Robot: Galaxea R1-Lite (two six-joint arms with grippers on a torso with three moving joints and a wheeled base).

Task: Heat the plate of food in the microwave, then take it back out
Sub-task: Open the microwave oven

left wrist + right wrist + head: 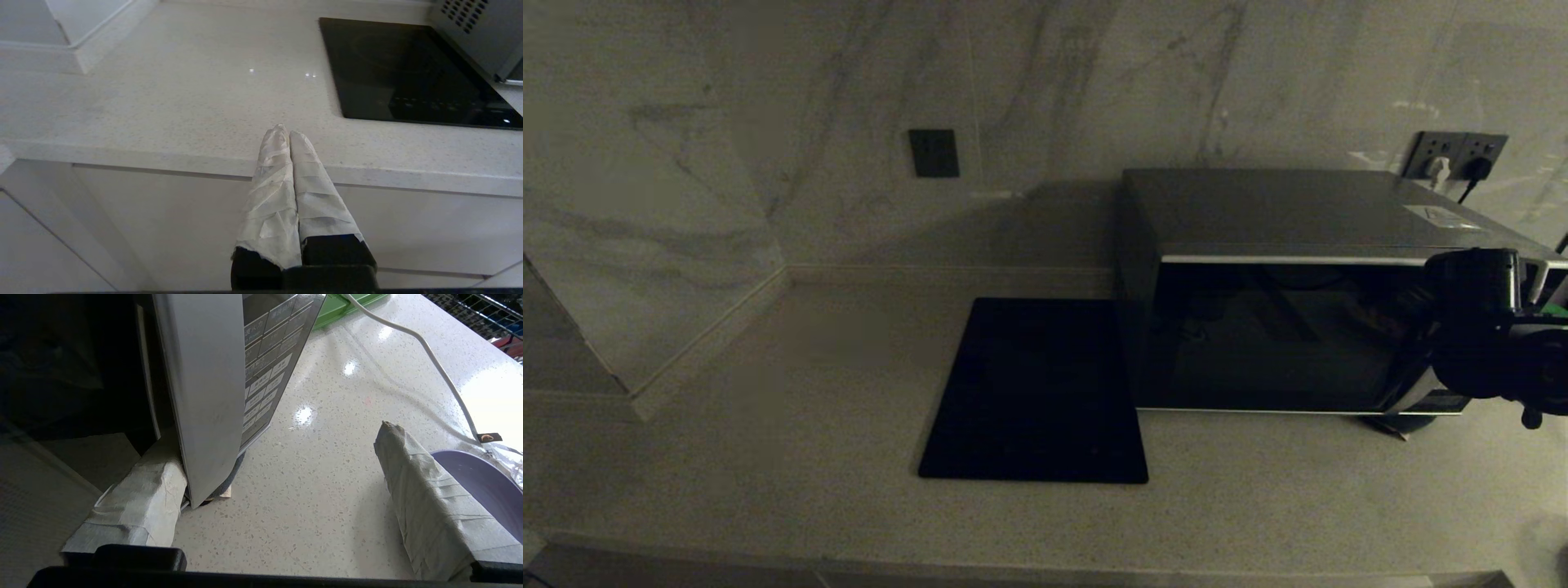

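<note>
**Right gripper at the microwave's door edge**

Spread wide, right gripper at the right front corner of the microwave: one taped finger tucked behind the silver door edge, the other out over the counter, probably to swing the door. Just right of that, near the outer finger, rim of the lavender plate of food; food itself out of sight. Parked higher than the counter's near edge, left gripper, fingers pressed together. Underneath, pale speckled stone countertop; left of the oven, black glass cooktop; behind, marble wall, dim.

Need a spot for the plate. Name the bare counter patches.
Bare counter runs left of the black slab to the wall corner, and along the front edge. Crowded at the microwave: right hand, open, straddles its door edge, plate beside it.
</note>
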